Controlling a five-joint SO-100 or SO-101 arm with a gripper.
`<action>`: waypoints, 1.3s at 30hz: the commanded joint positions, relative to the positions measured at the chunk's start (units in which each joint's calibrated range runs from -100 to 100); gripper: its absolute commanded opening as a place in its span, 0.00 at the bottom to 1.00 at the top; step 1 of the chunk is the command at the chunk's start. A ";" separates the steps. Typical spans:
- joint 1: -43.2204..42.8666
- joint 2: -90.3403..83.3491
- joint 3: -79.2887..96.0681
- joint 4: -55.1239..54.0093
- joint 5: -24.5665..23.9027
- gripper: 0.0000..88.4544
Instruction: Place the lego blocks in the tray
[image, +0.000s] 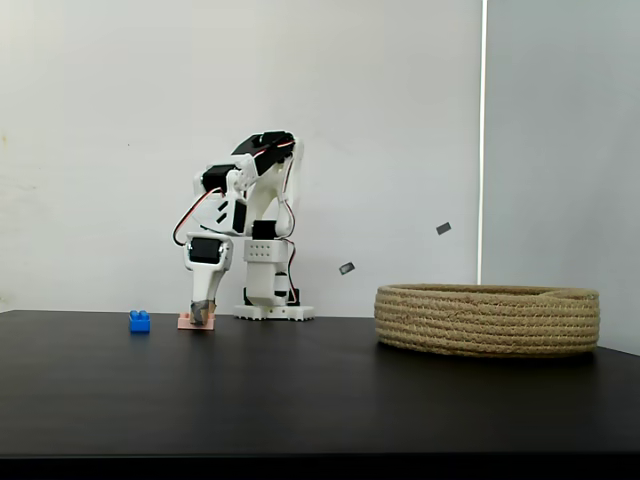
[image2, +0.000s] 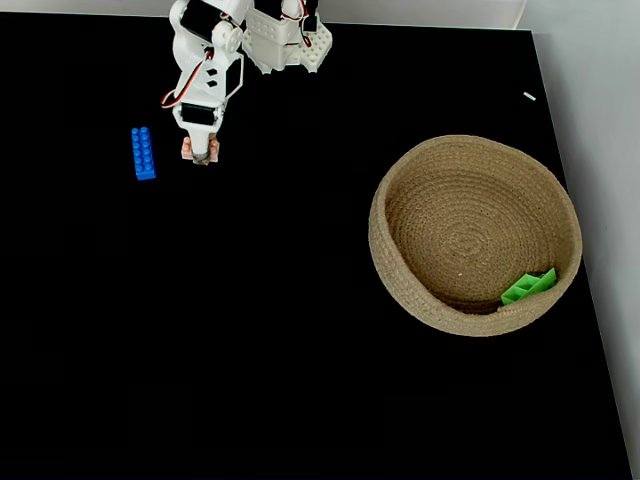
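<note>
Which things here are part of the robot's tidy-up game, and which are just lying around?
Part of the job:
- pink brick, under the gripper
- blue brick, on the table
- green brick, already in the basket
- rope basket

Just lying about:
- small white scrap at the table's edge
- two grey tape bits on the wall

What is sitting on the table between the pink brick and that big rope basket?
Nothing: in the fixed view from above, only bare black table separates the pink brick from the basket.
</note>
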 joint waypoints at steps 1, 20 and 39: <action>-1.63 -2.53 -2.11 -0.65 -2.05 0.00; -35.10 4.78 -65.31 4.84 -15.38 0.00; -55.55 24.47 -62.58 -0.07 -23.88 0.08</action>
